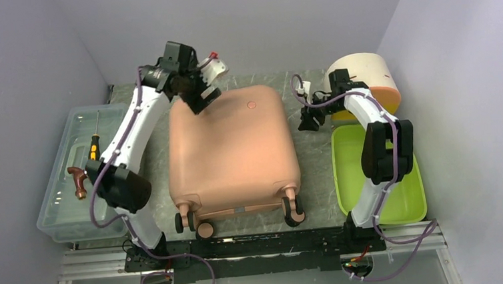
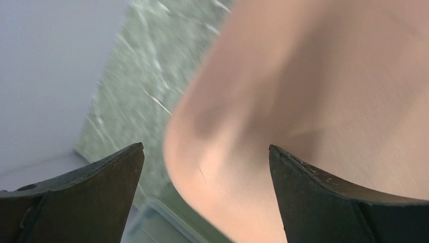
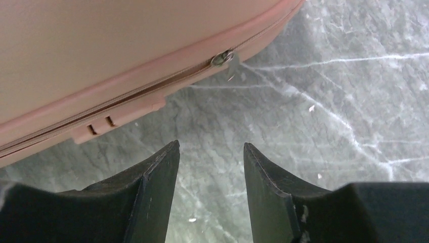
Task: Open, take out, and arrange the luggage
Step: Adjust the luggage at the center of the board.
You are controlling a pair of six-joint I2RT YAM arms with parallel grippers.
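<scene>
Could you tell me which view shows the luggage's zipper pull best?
The right wrist view: the zipper pull is close and sharp on the luggage seam. The top external view shows the whole case but no visible pull; the left wrist view only a blurred corner.

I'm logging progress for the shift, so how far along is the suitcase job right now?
Nothing looks done yet: the pink suitcase lies flat with its lid down. In hand: the right pincer, open and empty, sits beside the zipper pull on the suitcase's side, and the left pincer hangs open over a far corner. Left to do: unzip, lift the lid, take out whatever is inside and arrange it.
</scene>
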